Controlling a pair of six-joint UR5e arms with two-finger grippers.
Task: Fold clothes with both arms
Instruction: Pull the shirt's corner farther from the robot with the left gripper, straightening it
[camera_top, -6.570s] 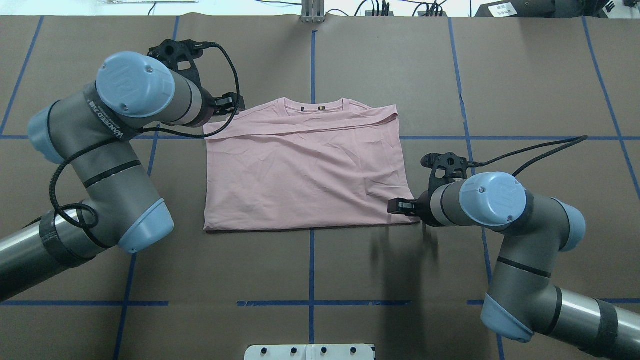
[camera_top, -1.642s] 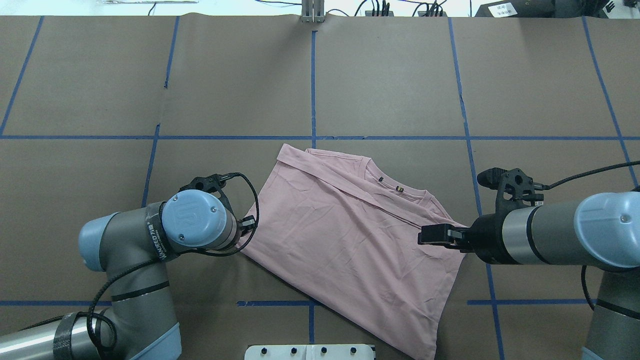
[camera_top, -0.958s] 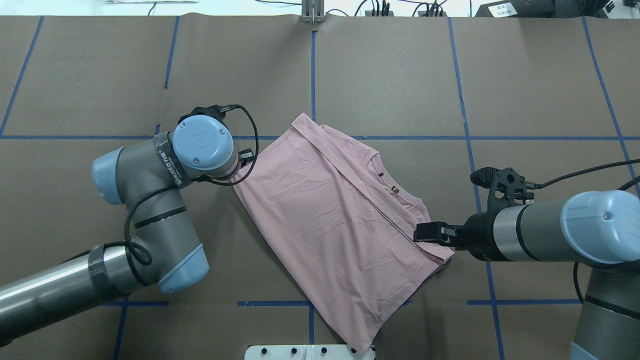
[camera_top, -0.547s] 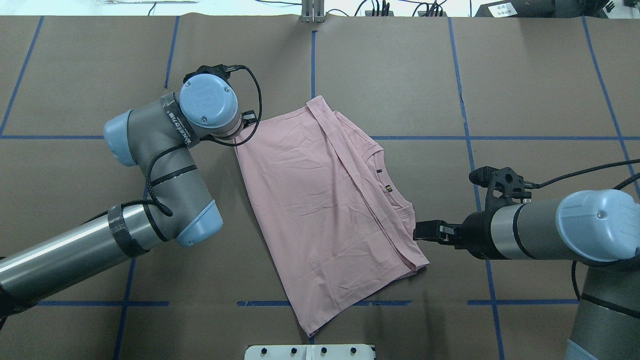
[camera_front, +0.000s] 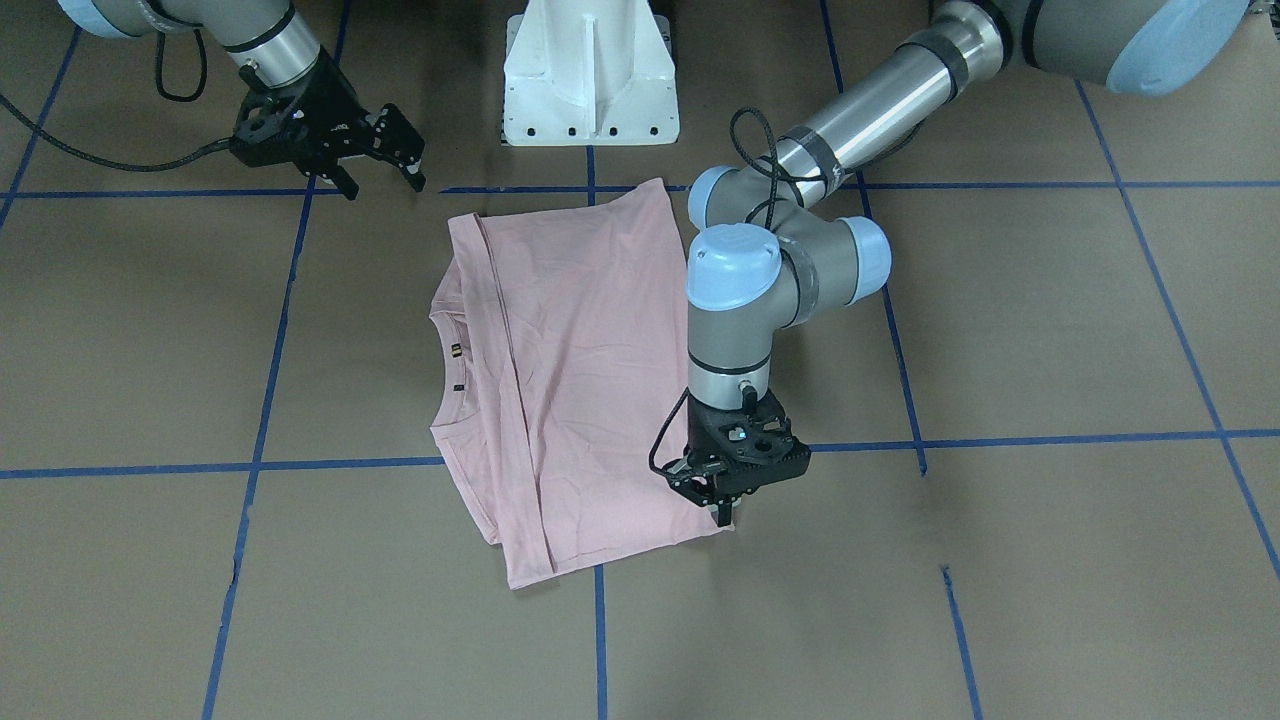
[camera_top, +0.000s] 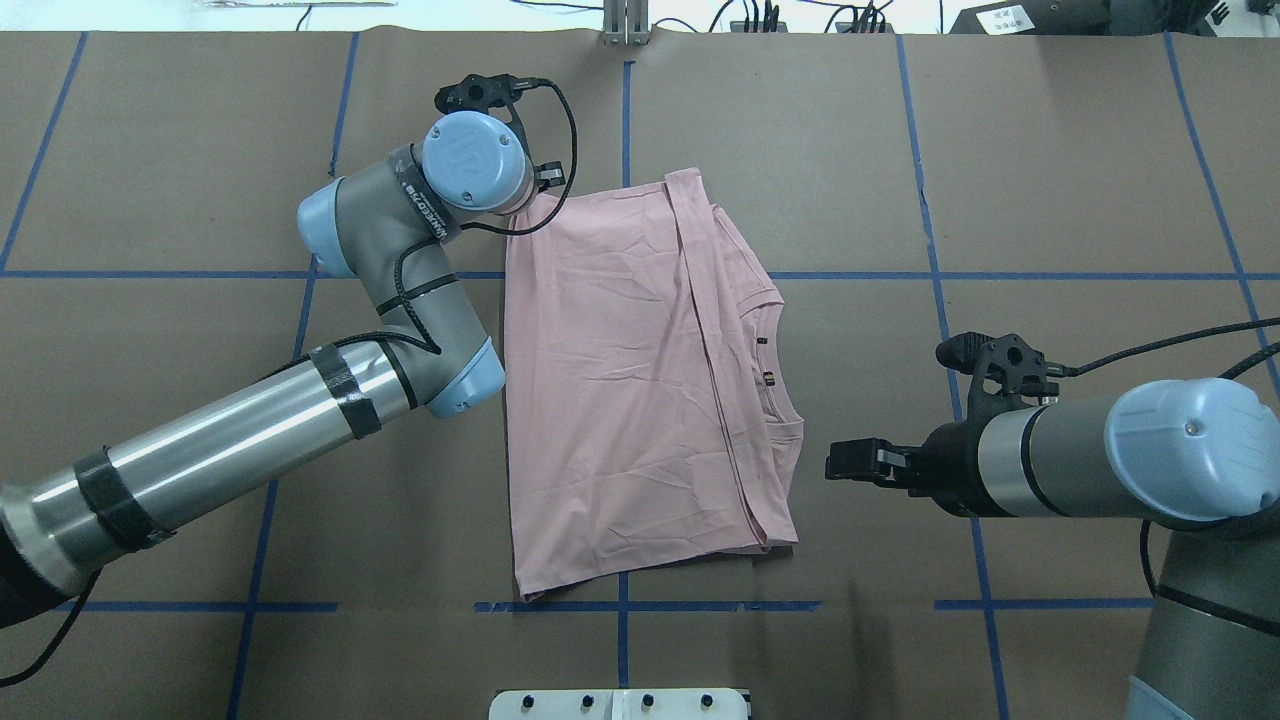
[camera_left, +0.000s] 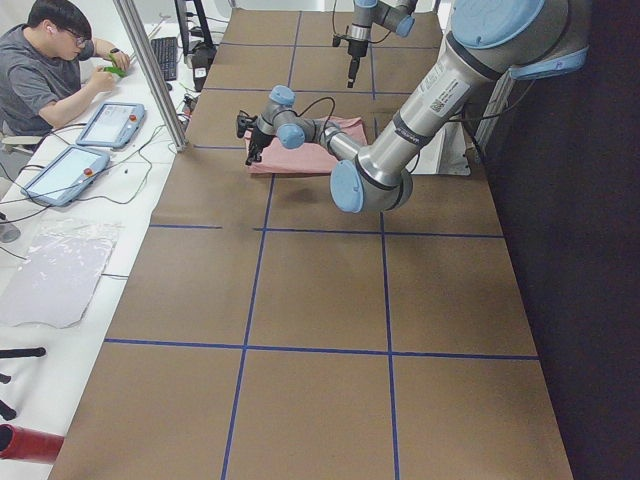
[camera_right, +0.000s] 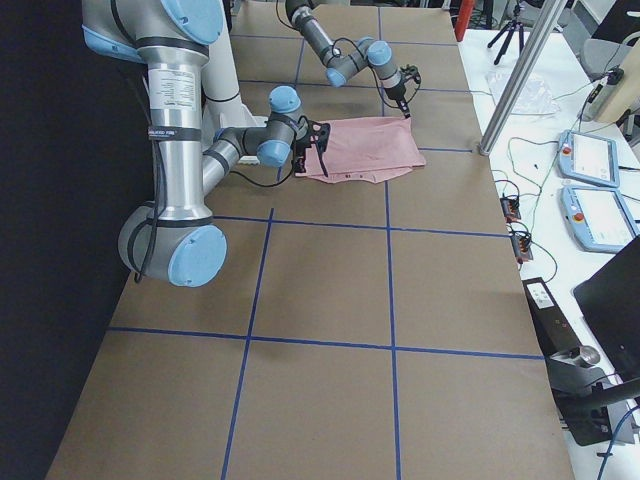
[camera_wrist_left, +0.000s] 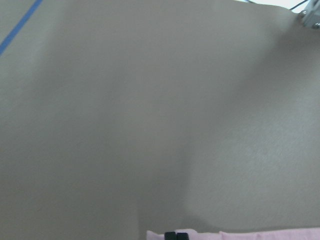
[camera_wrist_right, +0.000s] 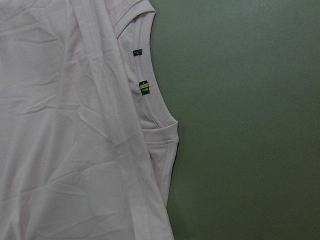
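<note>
The pale pink T-shirt lies flat on the brown table, folded to a rectangle, plain side up; no print shows. Its ribbed collar points to the robot's right and shows in the upper middle of the right wrist view. My left gripper is shut on the shirt's far left corner, down at the table; the left wrist view shows a pink edge at a fingertip. My right gripper is open and empty, a short gap right of the collar side; its spread fingers show in the front view.
The white pedestal base stands at the near table edge, just behind the shirt. Blue tape lines grid the brown table cover. An operator sits with tablets beyond the far edge.
My left gripper has moved farther out and to the right, dragging its shirt corner so the shirt turned square to the table. My right gripper has left the shirt's near right corner and moved up and aside.
</note>
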